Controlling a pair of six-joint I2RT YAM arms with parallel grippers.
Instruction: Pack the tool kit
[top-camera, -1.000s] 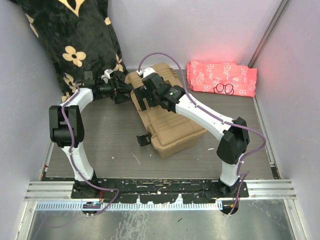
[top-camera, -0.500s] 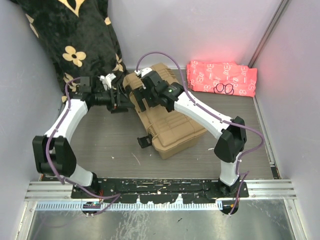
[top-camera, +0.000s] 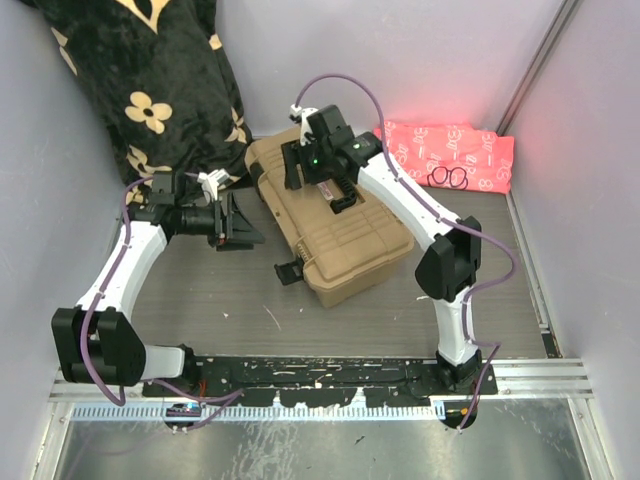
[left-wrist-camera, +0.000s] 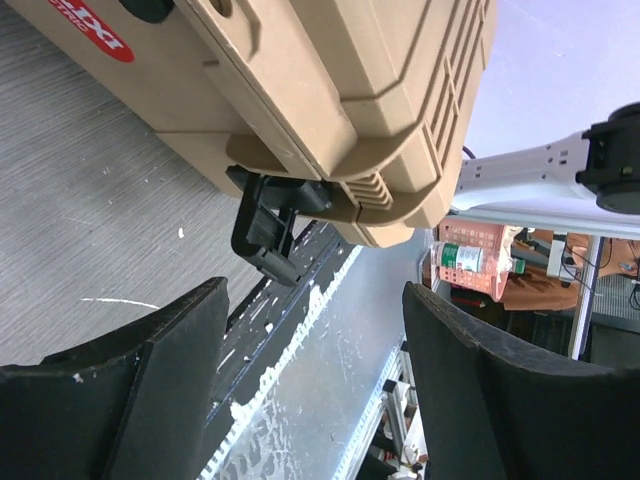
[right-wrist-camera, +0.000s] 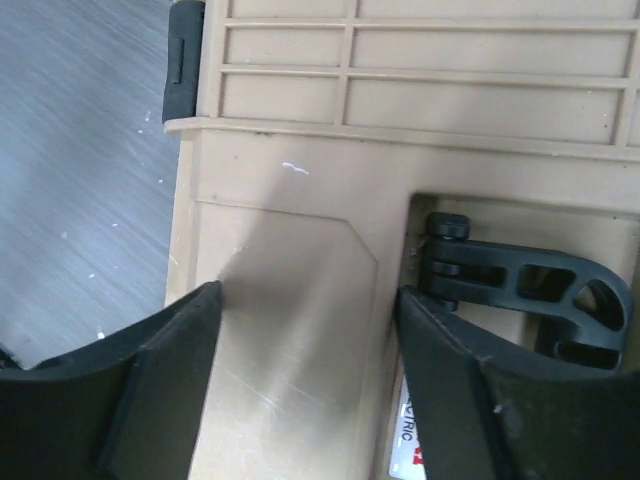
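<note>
1 plush black floral blanket (top-camera: 150, 90) hung at far left. Left gripper (top-camera: 240, 224), jaws apart and empty, sat near 1 tan ribbed hard-plastic toolbox (top-camera: 350, 240), lid shut, at the centre of the table (top-camera: 220, 290). Right gripper (right-wrist-camera: 305, 300), jaws apart, gripping nothing, stood over its lid beside 1 black handle (right-wrist-camera: 530, 290). 1 pink cloth (top-camera: 445, 155) lay far right. Box contents hidden.

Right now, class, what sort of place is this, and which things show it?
Likely a robot lab test cell: left arm and right arm bolted to a rail, plain walls boxing in the table, a tan toolbox as practice object.
</note>
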